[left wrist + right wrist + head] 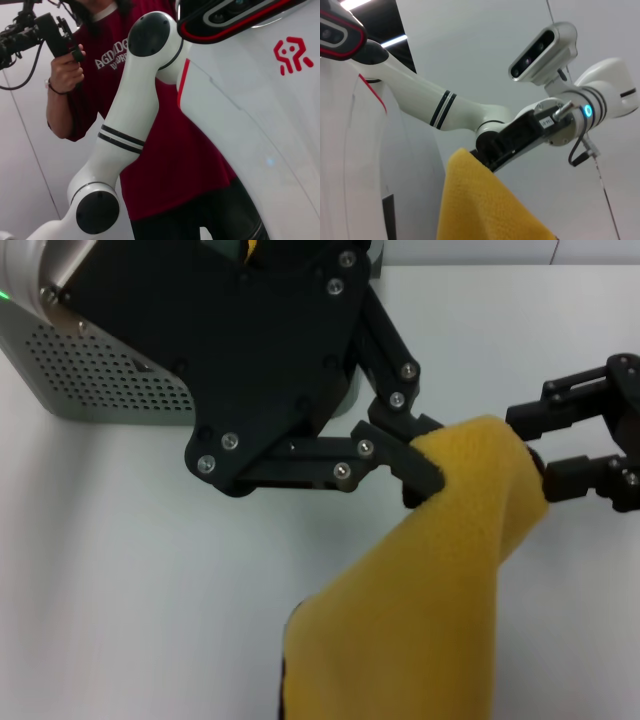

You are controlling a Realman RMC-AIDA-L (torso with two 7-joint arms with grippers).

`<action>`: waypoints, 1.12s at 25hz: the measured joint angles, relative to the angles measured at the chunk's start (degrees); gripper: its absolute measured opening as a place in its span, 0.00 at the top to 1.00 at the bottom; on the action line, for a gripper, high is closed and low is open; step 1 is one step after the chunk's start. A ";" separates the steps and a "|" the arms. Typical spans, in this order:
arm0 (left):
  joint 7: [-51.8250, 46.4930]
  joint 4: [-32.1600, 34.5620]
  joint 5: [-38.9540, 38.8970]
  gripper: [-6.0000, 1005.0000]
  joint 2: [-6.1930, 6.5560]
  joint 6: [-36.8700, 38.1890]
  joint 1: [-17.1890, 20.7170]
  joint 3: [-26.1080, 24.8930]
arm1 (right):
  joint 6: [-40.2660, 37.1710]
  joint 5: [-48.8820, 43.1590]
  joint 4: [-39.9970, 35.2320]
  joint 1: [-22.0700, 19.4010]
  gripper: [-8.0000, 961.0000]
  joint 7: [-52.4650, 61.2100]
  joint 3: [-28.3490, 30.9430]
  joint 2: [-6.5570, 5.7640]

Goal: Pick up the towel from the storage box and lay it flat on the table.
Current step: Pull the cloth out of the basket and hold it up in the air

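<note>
Towel (430,590) hangs above the tabletop (130,570), out of the storage box (100,375), your left hand pinching its top edge and your right hand closing on it; next, spread and lower it flat.

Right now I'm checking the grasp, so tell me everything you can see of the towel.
The towel is a soft, fuzzy yellow cloth, lifted off the table and hanging in a bunched drape toward the near edge. Its top corner is pinched from the left by the left end effector, and the right end effector is closing on it from the right. A thin dark edge shows low on its left side.
</note>
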 joint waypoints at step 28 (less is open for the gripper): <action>-1.56 0.52 4.99 0.96 -1.60 -0.27 1.54 -4.91 | -1.12 7.90 -0.28 -0.44 0.71 0.16 -7.86 1.25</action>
